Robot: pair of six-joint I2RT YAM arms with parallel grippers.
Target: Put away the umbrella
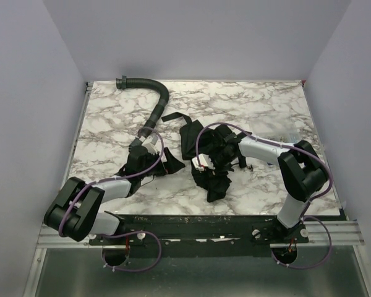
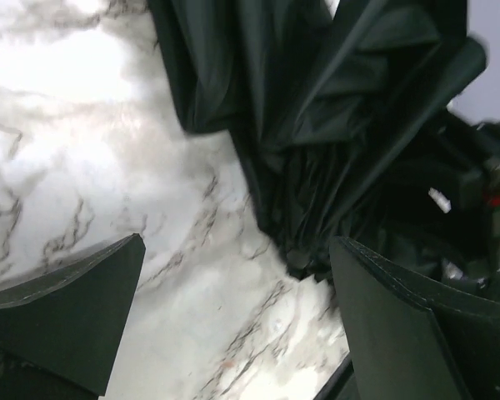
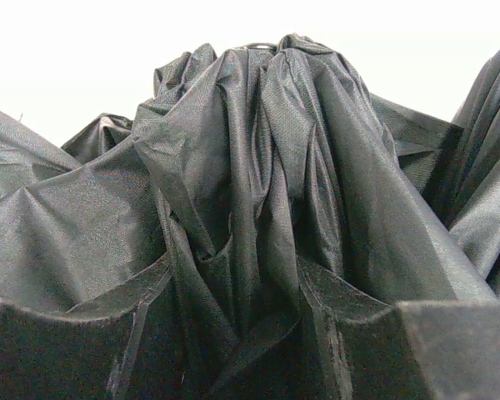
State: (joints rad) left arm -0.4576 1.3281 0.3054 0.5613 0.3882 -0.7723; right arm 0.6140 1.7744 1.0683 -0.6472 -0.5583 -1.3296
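Top external view: the umbrella [image 1: 215, 184] lies as a crumpled dark heap on the middle of the marble table [image 1: 266, 105], between the two arms. A ribbed hose [image 1: 142, 83] curls behind it. On the right wrist view, the right gripper [image 3: 233, 287] has a fold of canopy pinched between its fingers. On the left wrist view, the left gripper [image 2: 237, 250] stands wide and holds nothing, with bare marble between its fingers and fabric just ahead.

Black umbrella [image 1: 215, 184] fabric with a dark green sheen, white marble-pattern table [image 1: 260, 99] with grey veining, black ribbed hose [image 1: 162, 91], white and black arms [image 1: 260, 148], purple cables [image 1: 198, 143], pale lavender-grey walls [image 1: 204, 37]
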